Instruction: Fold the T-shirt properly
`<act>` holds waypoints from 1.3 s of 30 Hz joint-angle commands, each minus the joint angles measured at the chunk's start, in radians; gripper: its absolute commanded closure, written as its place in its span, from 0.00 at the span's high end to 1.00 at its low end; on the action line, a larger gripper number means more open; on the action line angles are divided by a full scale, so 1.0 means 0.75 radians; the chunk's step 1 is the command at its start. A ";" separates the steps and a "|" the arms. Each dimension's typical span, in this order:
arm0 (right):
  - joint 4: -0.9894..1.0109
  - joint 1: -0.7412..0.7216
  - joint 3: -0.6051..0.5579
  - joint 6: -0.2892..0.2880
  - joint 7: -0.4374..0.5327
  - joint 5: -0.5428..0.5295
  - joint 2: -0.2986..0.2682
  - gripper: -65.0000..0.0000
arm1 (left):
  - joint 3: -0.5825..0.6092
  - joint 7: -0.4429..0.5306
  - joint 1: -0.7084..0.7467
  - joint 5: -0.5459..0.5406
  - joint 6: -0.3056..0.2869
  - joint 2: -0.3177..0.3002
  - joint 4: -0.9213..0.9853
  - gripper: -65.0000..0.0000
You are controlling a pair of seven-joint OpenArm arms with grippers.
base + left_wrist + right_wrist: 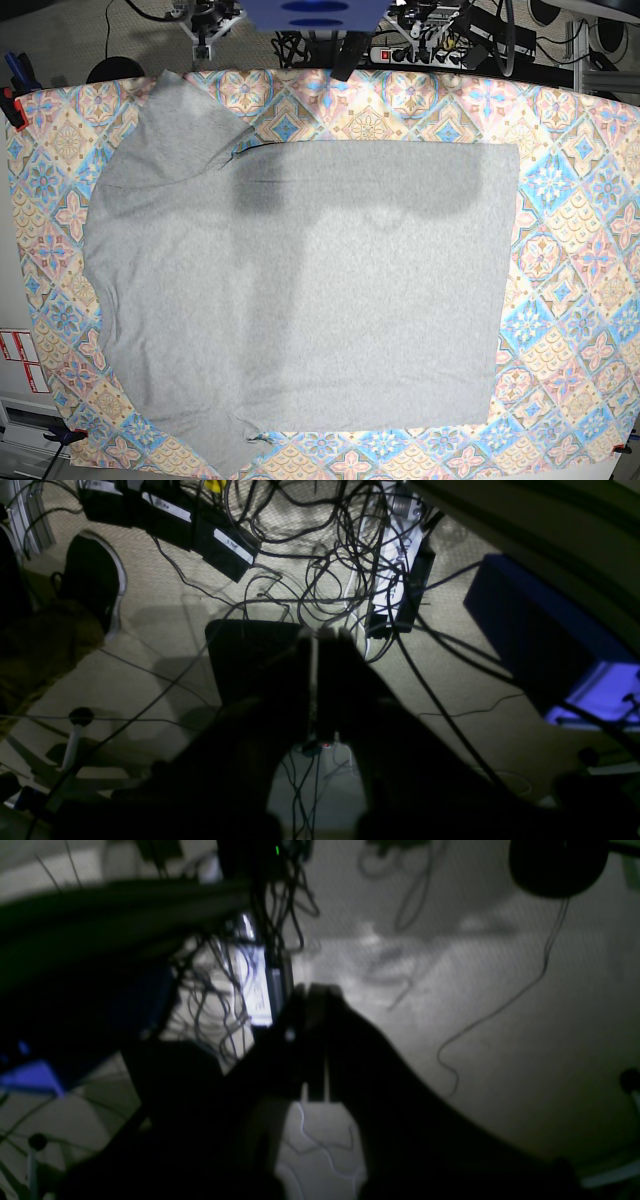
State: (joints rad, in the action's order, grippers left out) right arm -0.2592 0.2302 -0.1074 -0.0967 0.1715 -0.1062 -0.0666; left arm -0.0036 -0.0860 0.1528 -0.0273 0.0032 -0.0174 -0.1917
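Note:
The heather-grey T-shirt (300, 300) lies spread flat on the tile-patterned tablecloth (570, 300), plain side up with no lettering showing. One sleeve points to the far left corner (180, 120), the other to the near left (220, 440). Neither gripper shows in the base view; only a dark shadow falls across the shirt's upper part. In the left wrist view my left gripper (316, 635) is shut and empty, hanging over the floor. In the right wrist view my right gripper (312, 992) is shut and empty, also over the floor. The shirt is out of both wrist views.
Tangled cables (320, 545), a power strip (395, 575), black power bricks (170, 515) and a blue box (540, 630) lie on the floor behind the table. A blue mount (315, 12) stands at the table's far edge. A red clamp (12, 100) holds the cloth.

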 commanded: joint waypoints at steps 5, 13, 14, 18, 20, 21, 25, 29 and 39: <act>0.001 0.073 0.001 -0.001 0.014 0.002 -0.004 0.01 | 0.002 0.003 0.057 0.003 0.001 -0.039 -0.013 0.00; -0.009 0.206 0.011 -0.001 0.018 -0.001 -0.051 0.00 | 0.002 0.003 0.284 0.003 0.001 -0.127 -0.328 0.00; -0.009 0.220 0.011 -0.001 0.018 -0.001 -0.064 0.00 | 0.002 0.003 0.315 0.003 0.001 -0.137 -0.365 0.00; -0.015 0.298 0.013 -0.001 0.128 -0.001 -0.096 0.00 | 0.002 0.003 0.450 -0.010 0.001 -0.187 -0.537 0.00; -0.060 0.351 0.013 -0.001 0.190 -0.003 -0.121 0.00 | 0.002 0.003 0.519 -0.010 0.001 -0.211 -0.648 0.00; -0.103 0.388 0.015 0.001 0.210 -0.003 -0.133 0.00 | 0.002 0.003 0.558 -0.010 0.001 -0.221 -0.703 0.00; -0.331 0.523 0.064 0.001 0.220 -0.005 -0.158 0.00 | 0.002 0.003 0.683 -0.010 0.001 -0.234 -0.928 0.00; -0.605 0.668 0.259 0.001 0.216 -0.003 -0.154 0.00 | 0.002 0.003 0.812 -0.012 0.001 -0.260 -1.177 0.00; -1.227 0.942 0.488 0.001 0.214 -0.003 -0.150 0.00 | -0.004 -0.003 1.139 -0.012 0.001 -0.264 -1.826 0.00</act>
State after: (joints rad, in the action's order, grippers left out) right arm -1.1751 0.9123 0.2497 -0.1005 0.3126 -0.1009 -0.1692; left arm -0.0025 -0.1017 0.9855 -0.0357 -0.0021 -0.2119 -1.5497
